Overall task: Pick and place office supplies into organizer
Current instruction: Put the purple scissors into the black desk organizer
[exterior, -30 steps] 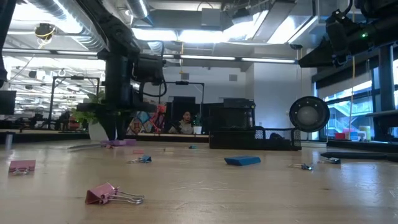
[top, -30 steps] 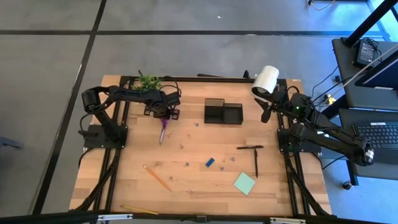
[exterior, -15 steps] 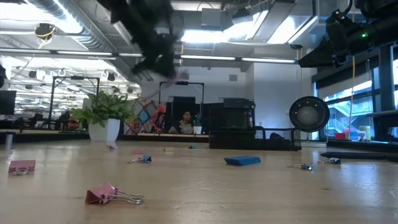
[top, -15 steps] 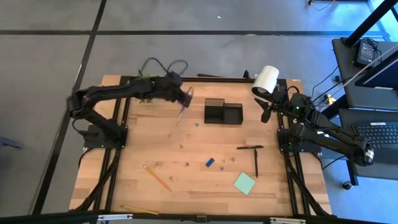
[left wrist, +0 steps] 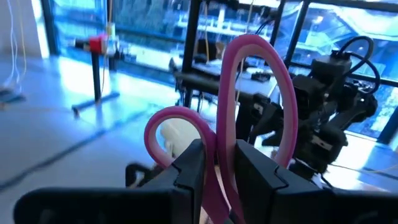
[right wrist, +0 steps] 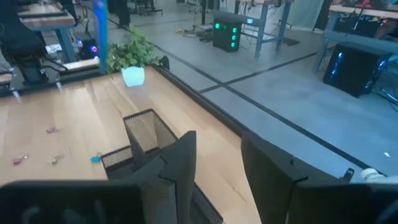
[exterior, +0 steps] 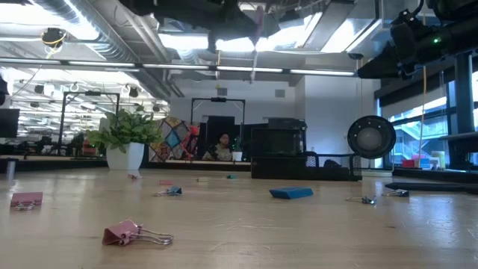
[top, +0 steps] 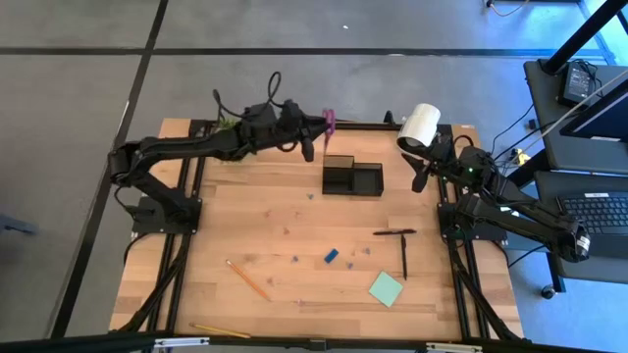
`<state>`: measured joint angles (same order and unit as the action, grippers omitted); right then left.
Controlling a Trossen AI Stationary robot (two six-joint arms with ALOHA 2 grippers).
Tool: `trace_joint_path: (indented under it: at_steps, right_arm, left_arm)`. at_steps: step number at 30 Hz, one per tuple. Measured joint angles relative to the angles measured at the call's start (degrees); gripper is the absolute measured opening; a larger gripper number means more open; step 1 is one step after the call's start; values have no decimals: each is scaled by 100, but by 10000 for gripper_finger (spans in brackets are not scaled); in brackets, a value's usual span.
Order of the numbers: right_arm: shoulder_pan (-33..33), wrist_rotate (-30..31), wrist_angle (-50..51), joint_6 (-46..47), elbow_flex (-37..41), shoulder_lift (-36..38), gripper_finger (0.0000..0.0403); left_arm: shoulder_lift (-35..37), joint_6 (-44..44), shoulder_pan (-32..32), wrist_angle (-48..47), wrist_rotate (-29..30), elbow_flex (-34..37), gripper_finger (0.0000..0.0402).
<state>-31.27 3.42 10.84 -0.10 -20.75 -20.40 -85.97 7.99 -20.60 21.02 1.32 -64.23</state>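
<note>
The left claw [top: 316, 137] grips the scissors [left wrist: 249, 118] in the air near the organizer [top: 352, 177]. The right claw [right wrist: 217, 162] waits beside it, fingers apart and empty.

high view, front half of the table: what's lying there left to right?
Yellow pencil at the front edge → orange pencil → tiny blue block → green sticky-note pad → black pen. A second black pen lies crosswise just behind, overlapping that span, so it is left unordered.
</note>
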Motion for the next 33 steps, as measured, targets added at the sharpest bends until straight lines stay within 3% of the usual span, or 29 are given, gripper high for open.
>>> trace_joint_path:
  at_steps: [7,14,33]
  right_arm:
    - [0,0,-82,0,0,0,133]
    - [0,0,-78,-2,0,0,133]
    - [-1,0,-69,2,0,0,133]
  left_arm:
    - [-881,-280,33,1191,-285,2,67]
    - [-1617,-512,24,1714,-295,-17,68]
    - [-2587,-684,20,1670,-236,-33,68]
